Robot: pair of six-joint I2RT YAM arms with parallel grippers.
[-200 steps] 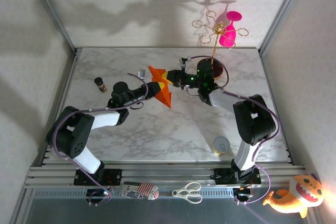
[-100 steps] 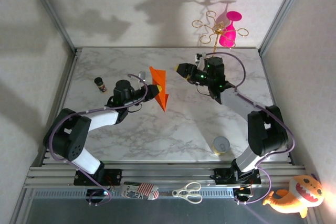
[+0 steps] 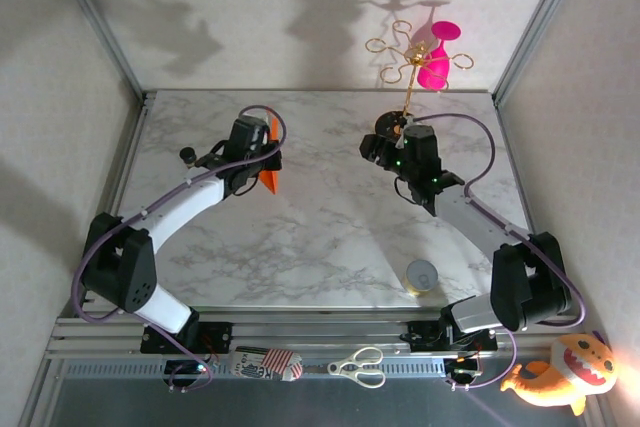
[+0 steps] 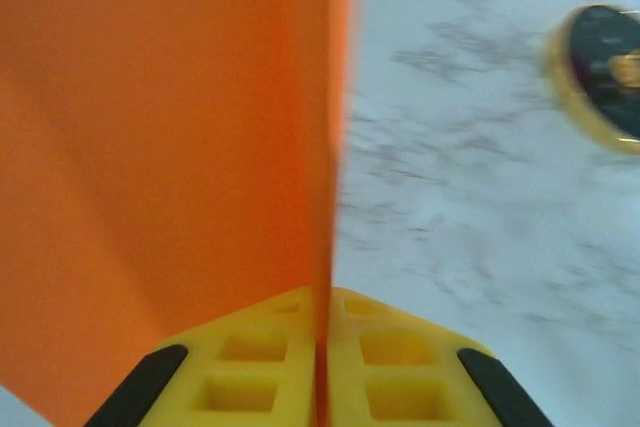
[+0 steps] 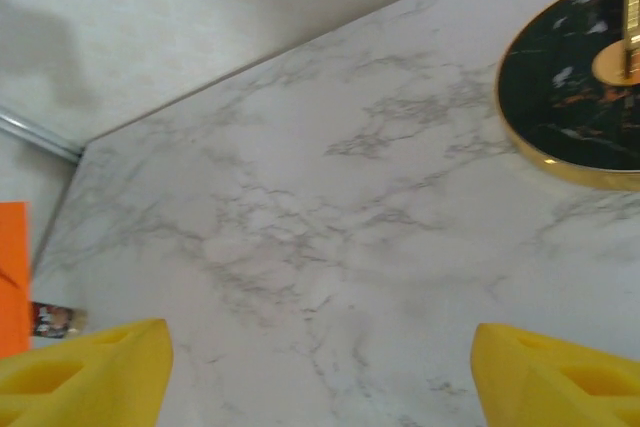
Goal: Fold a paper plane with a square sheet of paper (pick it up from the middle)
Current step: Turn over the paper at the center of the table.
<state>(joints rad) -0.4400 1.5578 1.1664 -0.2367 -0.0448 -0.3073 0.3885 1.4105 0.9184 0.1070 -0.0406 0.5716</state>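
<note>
The folded paper (image 3: 268,179) plane is off the table, held on edge in the left gripper (image 3: 264,155) at the upper left of the overhead view. At the left wrist, the yellow fingers (image 4: 250,372) are pressed together on a creased flap of the paper, and a broad flat panel spreads away to the left. I'd say the folding has already made a narrow dart: the creases are in, and the pointed nose and wings are made. Nearest me, scissors (image 3: 358,367) and a striped object (image 3: 268,362) lie on the front rail, with a plush toy (image 3: 560,375) at the lower right corner. Further in, a small tin (image 3: 422,277) sits on the marble table (image 3: 330,247). Beyond it the right gripper (image 3: 371,147) hovers right of centre, its jaws wide apart and empty. It is near the black base (image 5: 570,107) of the gold stand (image 3: 408,77). A small dark bottle (image 3: 186,155) stands at the far left, and a pink glass (image 3: 436,57) hangs at the back. I can read no writing anywhere, and the bottle's label is too small to make out.
</note>
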